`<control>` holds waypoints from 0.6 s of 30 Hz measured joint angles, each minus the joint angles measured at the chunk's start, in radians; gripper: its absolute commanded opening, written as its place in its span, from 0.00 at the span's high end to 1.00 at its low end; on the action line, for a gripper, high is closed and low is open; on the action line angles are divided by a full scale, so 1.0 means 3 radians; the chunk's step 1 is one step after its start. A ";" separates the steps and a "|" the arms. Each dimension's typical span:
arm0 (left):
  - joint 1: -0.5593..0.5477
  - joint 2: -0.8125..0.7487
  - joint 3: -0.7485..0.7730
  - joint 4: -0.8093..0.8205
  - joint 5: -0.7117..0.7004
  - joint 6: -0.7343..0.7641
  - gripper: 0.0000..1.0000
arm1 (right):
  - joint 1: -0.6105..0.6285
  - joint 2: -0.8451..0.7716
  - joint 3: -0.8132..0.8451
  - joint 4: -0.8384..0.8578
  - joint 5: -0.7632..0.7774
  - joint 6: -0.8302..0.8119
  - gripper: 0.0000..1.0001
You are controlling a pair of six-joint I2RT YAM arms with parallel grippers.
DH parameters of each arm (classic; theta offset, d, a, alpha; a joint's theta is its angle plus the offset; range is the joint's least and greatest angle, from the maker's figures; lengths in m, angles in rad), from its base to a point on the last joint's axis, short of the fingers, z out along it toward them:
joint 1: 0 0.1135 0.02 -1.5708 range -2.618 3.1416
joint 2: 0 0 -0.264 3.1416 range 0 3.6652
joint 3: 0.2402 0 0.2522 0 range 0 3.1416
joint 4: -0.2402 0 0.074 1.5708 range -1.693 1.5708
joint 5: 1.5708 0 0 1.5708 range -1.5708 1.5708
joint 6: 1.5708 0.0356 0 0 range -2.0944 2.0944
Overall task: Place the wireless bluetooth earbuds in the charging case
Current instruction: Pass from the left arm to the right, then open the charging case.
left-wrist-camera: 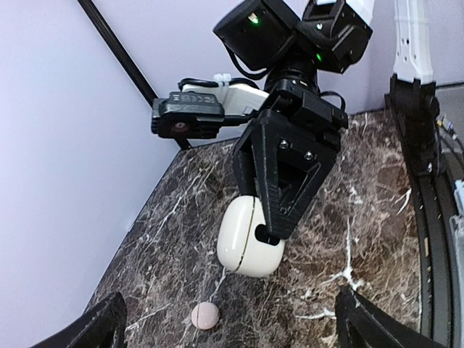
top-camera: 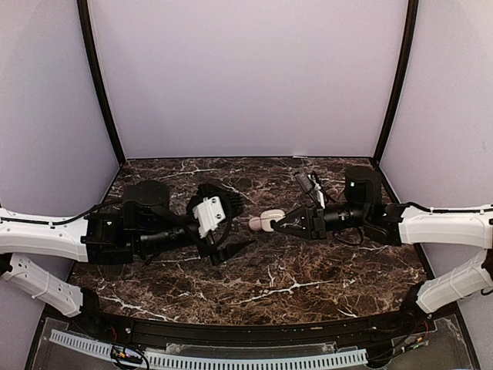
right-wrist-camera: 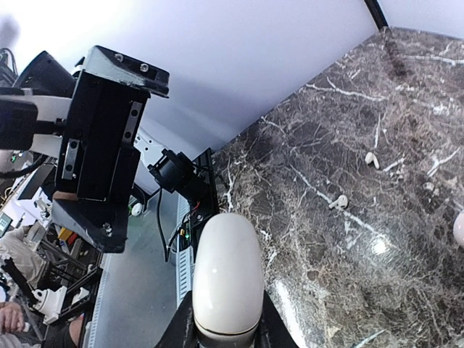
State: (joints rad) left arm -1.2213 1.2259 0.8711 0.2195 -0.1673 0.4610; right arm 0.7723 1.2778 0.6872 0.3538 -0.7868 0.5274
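Note:
My right gripper (top-camera: 279,223) is shut on a glossy white charging case (top-camera: 268,221), lid closed, and holds it above the marble table (top-camera: 308,285). In the right wrist view the case (right-wrist-camera: 227,275) stands up between my fingers (right-wrist-camera: 270,328). In the left wrist view it (left-wrist-camera: 250,243) hangs from the right gripper's black fingers (left-wrist-camera: 286,188). Two tiny white earbuds (right-wrist-camera: 371,159) (right-wrist-camera: 338,201) lie on the marble, apart from both grippers; I cannot make them out in the top view. My left gripper (top-camera: 240,223) is open and empty, facing the case from the left.
A small round pinkish case (left-wrist-camera: 205,315) lies on the marble below the held case, between the two grippers, and shows in the top view (top-camera: 254,223). Lilac walls close in the table on three sides. The left arm's black wrist (right-wrist-camera: 101,145) is close opposite the right gripper.

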 measured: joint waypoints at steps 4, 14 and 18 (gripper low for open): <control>0.0000 -0.0225 -0.0064 0.0123 0.0123 -0.0312 0.01 | 0.0013 -0.0272 0.0004 -0.0163 0.0084 -0.0345 1.00; 0.0045 0.0184 0.0401 -0.0164 0.0341 -0.1091 0.01 | 0.0270 -0.0537 0.0106 -0.0783 0.0248 -0.1151 1.00; 0.0045 0.0256 0.0446 -0.0237 0.0399 -0.1156 0.01 | 0.0370 -0.0543 0.0181 -0.0914 0.0268 -0.1339 1.00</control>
State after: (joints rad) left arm -1.2079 1.3025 1.0050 0.1486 -0.0475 0.1143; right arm 0.8833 1.1149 0.7414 0.0795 -0.7063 0.1257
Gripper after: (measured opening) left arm 0.990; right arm 0.202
